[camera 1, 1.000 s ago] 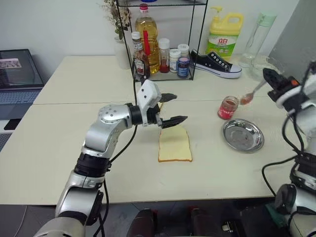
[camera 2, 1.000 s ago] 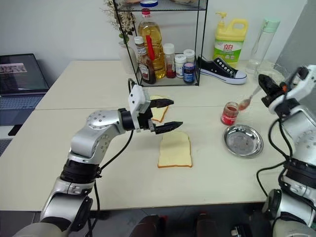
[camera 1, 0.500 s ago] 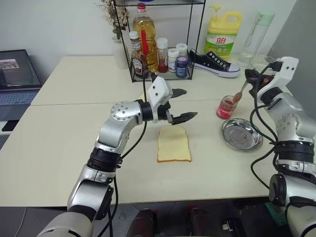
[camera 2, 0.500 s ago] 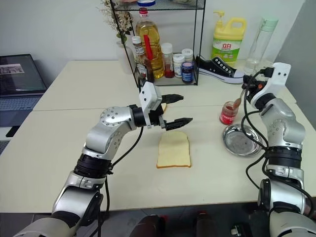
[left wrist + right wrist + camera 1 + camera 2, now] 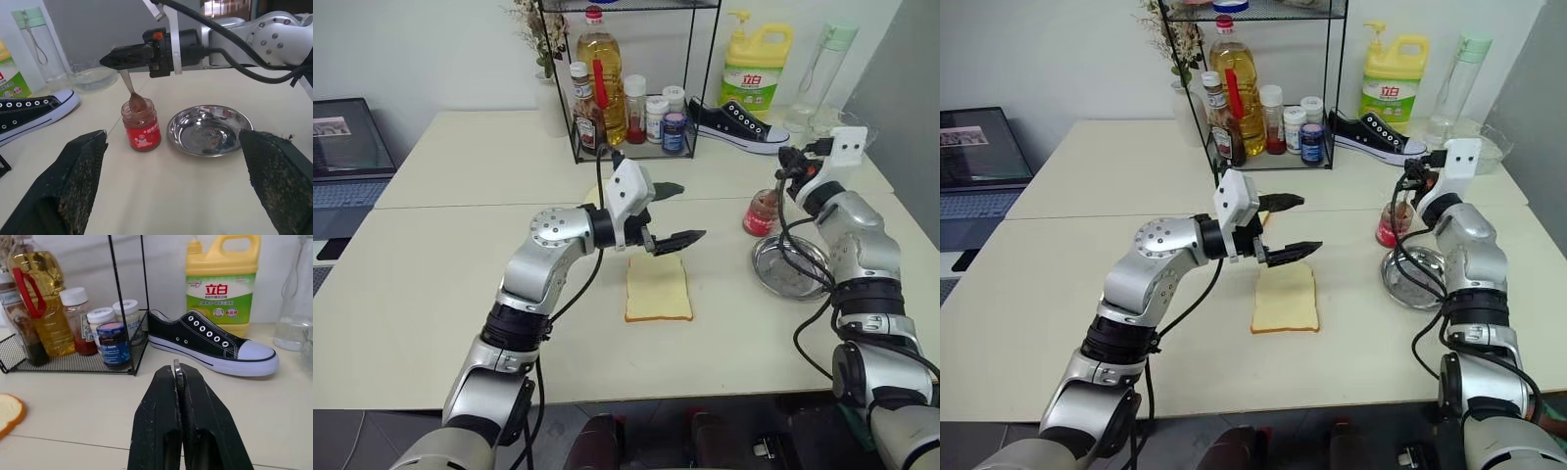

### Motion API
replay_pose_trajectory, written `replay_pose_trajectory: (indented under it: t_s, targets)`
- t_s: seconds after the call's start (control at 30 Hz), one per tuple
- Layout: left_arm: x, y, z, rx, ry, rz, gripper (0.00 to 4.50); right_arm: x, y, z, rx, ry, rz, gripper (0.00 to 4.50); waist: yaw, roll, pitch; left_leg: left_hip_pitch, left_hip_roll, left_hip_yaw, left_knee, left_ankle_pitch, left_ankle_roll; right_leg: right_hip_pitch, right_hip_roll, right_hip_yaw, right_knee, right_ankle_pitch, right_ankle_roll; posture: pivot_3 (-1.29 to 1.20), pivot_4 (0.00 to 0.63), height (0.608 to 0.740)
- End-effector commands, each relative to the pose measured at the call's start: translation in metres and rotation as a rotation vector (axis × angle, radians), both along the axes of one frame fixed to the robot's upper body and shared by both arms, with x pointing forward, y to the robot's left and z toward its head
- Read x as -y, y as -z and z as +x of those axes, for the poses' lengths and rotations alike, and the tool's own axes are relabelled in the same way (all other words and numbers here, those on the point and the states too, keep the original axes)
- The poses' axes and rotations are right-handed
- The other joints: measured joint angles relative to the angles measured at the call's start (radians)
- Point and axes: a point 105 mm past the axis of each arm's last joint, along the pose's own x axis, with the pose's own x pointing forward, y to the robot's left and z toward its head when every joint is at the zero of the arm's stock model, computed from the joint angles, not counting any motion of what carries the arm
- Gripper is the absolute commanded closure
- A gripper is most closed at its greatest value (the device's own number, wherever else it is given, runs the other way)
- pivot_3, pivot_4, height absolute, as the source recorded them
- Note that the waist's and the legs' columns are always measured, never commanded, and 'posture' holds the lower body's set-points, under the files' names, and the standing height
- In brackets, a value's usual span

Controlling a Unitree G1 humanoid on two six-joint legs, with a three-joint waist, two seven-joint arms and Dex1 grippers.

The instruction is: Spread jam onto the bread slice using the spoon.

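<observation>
The bread slice [image 5: 658,290] lies flat on the cream table, mid-front. My left gripper [image 5: 691,211] hovers well above its far edge, pointing right, fingers [image 5: 73,191] wide open and empty. To the right stands the small glass jar of jam [image 5: 762,212], lid off, shown close in the left wrist view [image 5: 142,128]. My right gripper [image 5: 788,162] hangs over the jar, shut on the handle of the spoon [image 5: 128,85]. The spoon slants down with its bowl in the jar's mouth. In the right wrist view the handle's end [image 5: 178,368] shows between the closed fingers.
A round steel plate [image 5: 790,266] sits just right of the jar, in front of it. Behind are a wire rack [image 5: 636,147] of bottles and small jars, a black sneaker [image 5: 739,125], a yellow detergent jug [image 5: 756,69] and a clear bottle [image 5: 827,73]. Another bread piece [image 5: 7,413] lies near the rack.
My right gripper has come down and to the left with the spoon, from beside the jar to over it; the spoon's bowl now sits in the jar's mouth. The left gripper has moved a little to the right.
</observation>
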Motion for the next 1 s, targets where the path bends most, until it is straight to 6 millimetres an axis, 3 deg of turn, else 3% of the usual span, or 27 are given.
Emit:
replay_pose_trajectory:
  t_s: [0.03, 0.53, 1.0]
  targets:
    - [-0.002, -0.014, -0.005, 0.043, -0.004, -0.035, 0.00, -0.002, -0.015, -0.002, 0.080, 0.006, -0.055, 4.47, 0.000, 0.000, 0.000, 0.000, 0.000, 0.000, 0.000, 0.000, 0.000, 0.000, 0.000, 0.000, 0.000, 0.000, 0.000, 0.00, 0.150, 0.740]
    - [-0.007, -0.015, -0.005, 0.031, -0.036, -0.040, 0.00, -0.007, 0.012, 0.003, 0.031, 0.028, -0.064, 4.47, 0.000, 0.000, 0.000, 0.000, 0.000, 0.000, 0.000, 0.000, 0.000, 0.000, 0.000, 0.000, 0.000, 0.000, 0.000, 0.00, 0.150, 0.740]
    - [-0.010, -0.015, -0.001, 0.029, -0.050, -0.039, 0.00, 0.020, 0.008, 0.003, -0.044, 0.092, 0.322, 4.47, 0.000, 0.000, 0.000, 0.000, 0.000, 0.000, 0.000, 0.000, 0.000, 0.000, 0.000, 0.000, 0.000, 0.000, 0.000, 0.00, 0.150, 0.740]
